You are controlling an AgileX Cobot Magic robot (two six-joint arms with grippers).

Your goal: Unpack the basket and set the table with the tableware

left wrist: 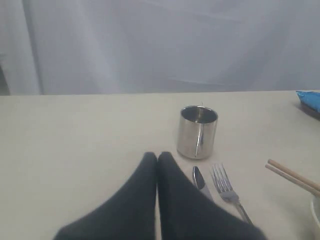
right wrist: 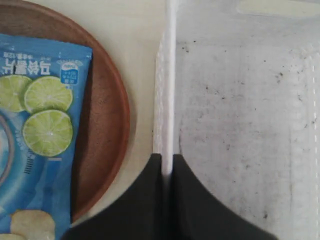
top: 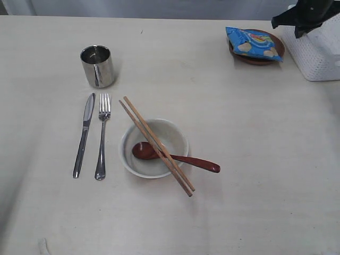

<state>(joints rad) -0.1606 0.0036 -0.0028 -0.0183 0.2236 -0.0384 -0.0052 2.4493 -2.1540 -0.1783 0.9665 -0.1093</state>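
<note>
The white basket (top: 320, 53) stands at the table's (top: 255, 159) far right edge, and its inside looks empty in the right wrist view. My right gripper (right wrist: 167, 157) is shut on the basket's rim (right wrist: 170, 75), next to the small brown plate (right wrist: 107, 100). On the table stand a steel cup (top: 98, 66), a knife (top: 83, 135), a fork (top: 102, 137) and a cream bowl (top: 131, 159). The reddish-brown spoon (top: 202, 163) and chopsticks (top: 156, 144) rest on the bowl. My left gripper (left wrist: 157, 156) is shut and empty, held high and well back from the cup (left wrist: 198, 132) and the knife (left wrist: 199, 178).
A blue chip bag (top: 252, 42) lies on the brown plate (top: 260, 60), just left of the basket. The right arm (top: 305, 13) hangs over the basket's corner. A pale curtain hangs behind the table's far edge.
</note>
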